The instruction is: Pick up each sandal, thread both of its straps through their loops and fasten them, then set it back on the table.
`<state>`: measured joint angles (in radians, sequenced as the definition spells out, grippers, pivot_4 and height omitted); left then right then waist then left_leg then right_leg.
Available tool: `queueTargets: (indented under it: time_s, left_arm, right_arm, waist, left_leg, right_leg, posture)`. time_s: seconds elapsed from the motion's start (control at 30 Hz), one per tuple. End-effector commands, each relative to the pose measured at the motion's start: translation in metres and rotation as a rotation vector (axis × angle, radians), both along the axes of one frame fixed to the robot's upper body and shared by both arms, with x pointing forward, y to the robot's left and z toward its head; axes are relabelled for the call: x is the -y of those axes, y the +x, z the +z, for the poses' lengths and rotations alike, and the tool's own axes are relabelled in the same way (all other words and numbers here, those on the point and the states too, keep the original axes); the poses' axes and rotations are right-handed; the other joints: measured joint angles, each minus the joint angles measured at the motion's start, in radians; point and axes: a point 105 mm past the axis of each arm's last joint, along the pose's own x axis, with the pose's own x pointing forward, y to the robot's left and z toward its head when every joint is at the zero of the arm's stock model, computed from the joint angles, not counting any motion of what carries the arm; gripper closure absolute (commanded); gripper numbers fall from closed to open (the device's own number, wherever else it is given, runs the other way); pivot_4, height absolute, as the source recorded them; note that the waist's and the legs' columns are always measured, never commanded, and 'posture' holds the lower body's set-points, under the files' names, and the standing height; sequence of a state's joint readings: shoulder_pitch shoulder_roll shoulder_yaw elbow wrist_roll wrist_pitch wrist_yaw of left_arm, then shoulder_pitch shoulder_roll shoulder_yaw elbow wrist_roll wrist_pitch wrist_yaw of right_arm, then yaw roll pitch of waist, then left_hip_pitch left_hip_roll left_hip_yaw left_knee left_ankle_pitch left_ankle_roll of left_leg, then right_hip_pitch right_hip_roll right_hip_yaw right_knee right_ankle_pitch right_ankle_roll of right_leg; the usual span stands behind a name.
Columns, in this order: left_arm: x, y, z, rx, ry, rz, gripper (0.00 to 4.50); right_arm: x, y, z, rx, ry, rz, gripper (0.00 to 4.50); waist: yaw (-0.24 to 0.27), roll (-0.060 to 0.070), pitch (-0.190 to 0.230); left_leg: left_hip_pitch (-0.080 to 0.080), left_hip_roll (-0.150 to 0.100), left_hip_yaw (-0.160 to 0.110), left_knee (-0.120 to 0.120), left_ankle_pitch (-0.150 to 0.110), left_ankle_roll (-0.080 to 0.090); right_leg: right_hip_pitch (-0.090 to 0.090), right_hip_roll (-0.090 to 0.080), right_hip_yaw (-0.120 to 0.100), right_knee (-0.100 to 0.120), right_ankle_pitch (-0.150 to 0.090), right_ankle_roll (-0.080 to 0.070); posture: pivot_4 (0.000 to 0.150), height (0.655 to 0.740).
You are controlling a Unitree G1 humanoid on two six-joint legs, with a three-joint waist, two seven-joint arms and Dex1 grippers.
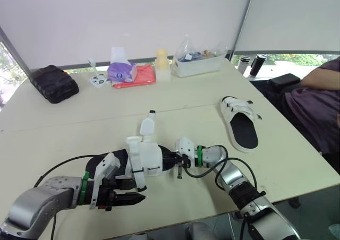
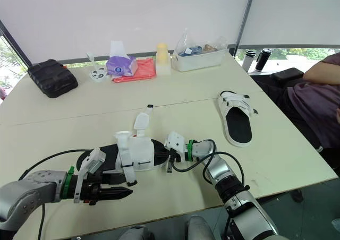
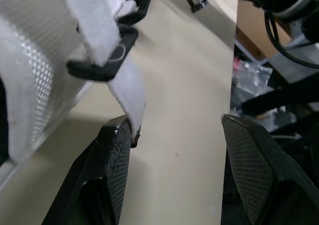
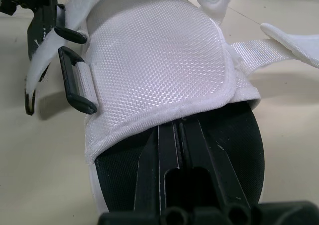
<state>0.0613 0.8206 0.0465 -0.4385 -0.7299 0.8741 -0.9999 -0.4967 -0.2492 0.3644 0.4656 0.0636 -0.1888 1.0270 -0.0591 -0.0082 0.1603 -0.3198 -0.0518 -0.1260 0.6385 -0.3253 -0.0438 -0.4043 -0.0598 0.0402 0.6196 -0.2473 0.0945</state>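
Cream table (image 1: 175, 99), white blinds (image 1: 133, 17), perhaps daylit window (image 1: 297, 57)

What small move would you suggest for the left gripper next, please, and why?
Probably close the left gripper on the strap tip: the strap already hangs through the black loop, its tip touching one of the open fingers, while the right gripper, shut inside the sandal, seems to steady it.

The cream table (image 1: 175, 99) bears a near sandal (image 1: 144, 159), far sandal (image 1: 241, 124), black pouch (image 1: 53, 84), seemingly tissues (image 1: 122, 70).
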Motion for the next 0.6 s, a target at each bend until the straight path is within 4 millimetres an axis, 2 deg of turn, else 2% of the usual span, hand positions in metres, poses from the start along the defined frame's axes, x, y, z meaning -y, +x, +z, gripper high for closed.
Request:
queueTargets:
  time_s: [0.03,0.23,0.33,0.47,0.6]
  left_arm:
    - [0.002,0.007,0.003,0.047,-0.001,0.003,1.61]
    - [0.007,0.020,-0.003,0.082,-0.001,0.051,1.61]
    - [0.009,0.017,-0.003,0.068,-0.013,0.036,2.42]
    - [0.008,-0.003,-0.002,-0.008,-0.021,-0.045,4.41]
    - [0.007,-0.020,-0.005,-0.071,-0.021,-0.080,4.46]
  right_arm:
    - [0.018,-0.010,-0.054,-0.164,-0.161,-0.074,4.50]
    - [0.018,-0.010,-0.054,-0.163,-0.161,-0.073,4.50]
    - [0.017,-0.010,-0.054,-0.163,-0.161,-0.072,4.50]
    - [0.018,-0.011,-0.055,-0.164,-0.165,-0.070,4.50]
    - [0.018,-0.011,-0.055,-0.165,-0.165,-0.068,4.50]
  waist:
    - [0.000,0.000,0.000]
    - [0.000,-0.001,-0.001]
    - [0.000,-0.001,-0.001]
    - [-0.004,-0.001,-0.001]
    - [-0.006,-0.001,0.000]
  left_leg:
    - [0.000,0.000,0.000,0.000,0.000,0.000]
    - [0.000,0.000,0.000,-0.001,0.000,0.000]
    - [0.000,0.000,0.000,-0.001,0.000,0.000]
    - [0.000,0.000,0.000,-0.001,0.000,0.000]
    - [0.000,0.000,0.000,-0.004,0.000,0.000]
  right_leg:
    - [0.000,0.000,0.000,0.000,0.000,0.000]
    - [0.000,0.000,0.000,0.000,0.000,0.000]
    - [0.000,0.000,0.000,0.000,0.000,0.000]
    - [-0.001,0.000,0.000,0.000,0.000,0.000]
    - [-0.001,0.000,0.000,-0.002,0.000,0.000]
  posture:
    - [0.150,0.7400]
    - [0.150,0.7400]
    - [0.150,0.7400]
    - [0.150,0.7400]
    - [0.150,0.7400]
